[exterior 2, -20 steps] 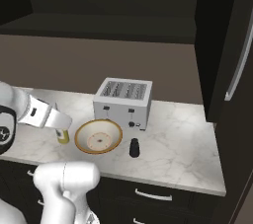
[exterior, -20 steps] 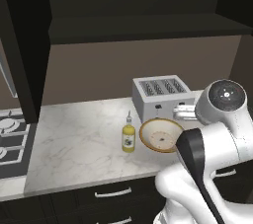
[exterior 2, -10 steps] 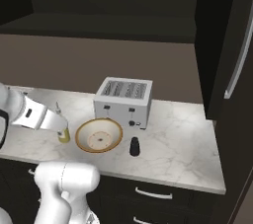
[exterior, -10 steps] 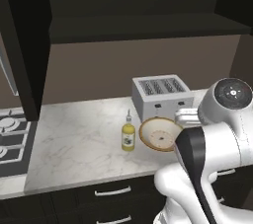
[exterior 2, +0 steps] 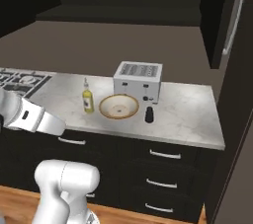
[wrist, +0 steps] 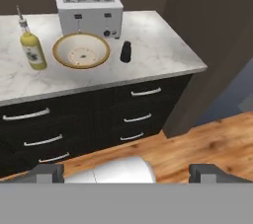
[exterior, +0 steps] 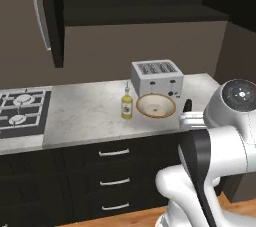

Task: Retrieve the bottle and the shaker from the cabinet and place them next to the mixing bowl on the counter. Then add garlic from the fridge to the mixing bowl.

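Note:
On the marble counter (exterior: 85, 113) a yellow bottle (exterior: 127, 106) (exterior 2: 88, 100) (wrist: 32, 50) stands upright just left of the tan mixing bowl (exterior: 156, 106) (exterior 2: 118, 107) (wrist: 81, 50). A small black shaker (exterior: 187, 106) (exterior 2: 148, 114) (wrist: 126, 52) stands just right of the bowl. The bowl looks empty. My gripper (wrist: 126, 173) is open, back from the counter and above the floor, its tips wide apart with nothing held. The cabinet (exterior: 140, 16) above the counter is open and dark. The garlic is out of view.
A silver toaster (exterior: 156, 77) (exterior 2: 138, 81) (wrist: 89, 8) sits behind the bowl. A stove (exterior: 22, 108) lies at the counter's left. Open cabinet doors (exterior: 50, 16) (exterior 2: 227, 16) hang above. Dark drawers (wrist: 133, 104) face me; a tall dark unit (wrist: 212, 45) stands right, wooden floor (wrist: 212, 139) below.
The whole picture has shifted: the base has backed away from the counter, so drawers and floor now show. Bottle, bowl and shaker stay put. The gripper stays open.

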